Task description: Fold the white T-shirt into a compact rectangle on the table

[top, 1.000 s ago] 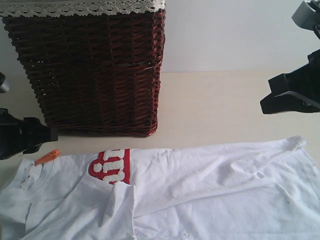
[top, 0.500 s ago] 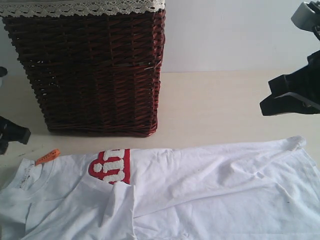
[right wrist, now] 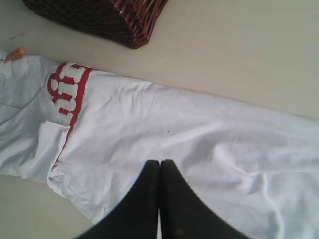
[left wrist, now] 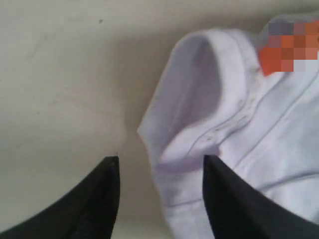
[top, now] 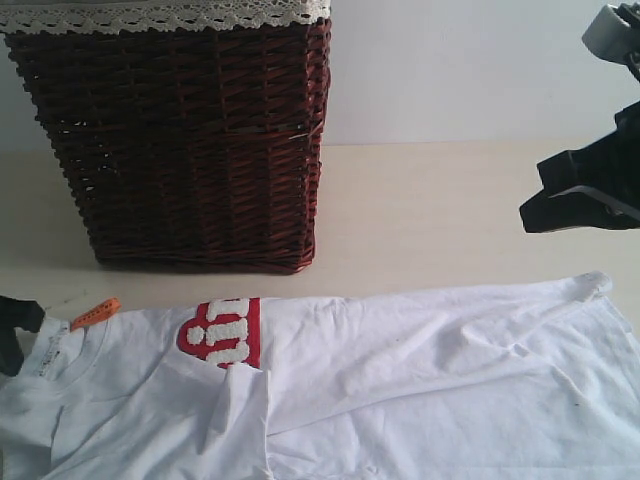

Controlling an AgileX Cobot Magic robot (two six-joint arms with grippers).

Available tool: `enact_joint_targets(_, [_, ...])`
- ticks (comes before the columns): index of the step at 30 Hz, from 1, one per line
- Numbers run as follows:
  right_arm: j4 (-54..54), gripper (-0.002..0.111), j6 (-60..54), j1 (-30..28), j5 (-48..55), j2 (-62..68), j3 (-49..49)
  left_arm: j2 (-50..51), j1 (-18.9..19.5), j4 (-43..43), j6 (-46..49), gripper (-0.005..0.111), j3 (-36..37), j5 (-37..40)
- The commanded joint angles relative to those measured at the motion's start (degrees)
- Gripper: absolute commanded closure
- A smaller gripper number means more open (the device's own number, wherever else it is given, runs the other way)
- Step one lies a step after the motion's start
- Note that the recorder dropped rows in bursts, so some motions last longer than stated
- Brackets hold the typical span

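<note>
- My left gripper (left wrist: pixel 160 163) stands with its jaws partly apart and nothing clamped. The folded edge of the collar lies in the gap between my two black fingers (left wrist: pixel 102 199).
- In the exterior view this gripper shows only as a dark shape at the neck end of the garment.
- My right gripper (right wrist: pixel 159 165) has its jaws pressed together on nothing, and hangs above the cloth.
- The white T-shirt (top: pixel 420 370) lies spread lengthwise on the table (top: pixel 440 210), partly folded, with a sleeve flap turned over its middle.
- Its red-outlined lettering (top: pixel 224 333) faces up, and the orange neck tag (top: pixel 95 313) sticks out at the collar.
- The dark wicker basket (top: pixel 180 140) stands on the table just behind the shirt.
</note>
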Motion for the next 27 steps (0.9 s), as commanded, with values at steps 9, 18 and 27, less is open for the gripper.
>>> enact_joint_targets(9, [-0.23, 0.108, -0.29, -0.14, 0.16, -0.42, -0.17, 8.81, 0.81, -7.15, 2.34, 0.049, 0.15, -8.26])
enact_joint_targets(18, [-0.23, 0.108, -0.29, -0.14, 0.27, -0.42, -0.17, 8.85, 0.99, -9.23, 3.60, 0.049, 0.37, -7.19])
enact_joint_targets(27, [-0.23, 0.108, -0.29, -0.14, 0.70, -0.42, -0.17, 9.57, 0.99, -35.88, 30.47, 0.049, 2.00, -4.26])
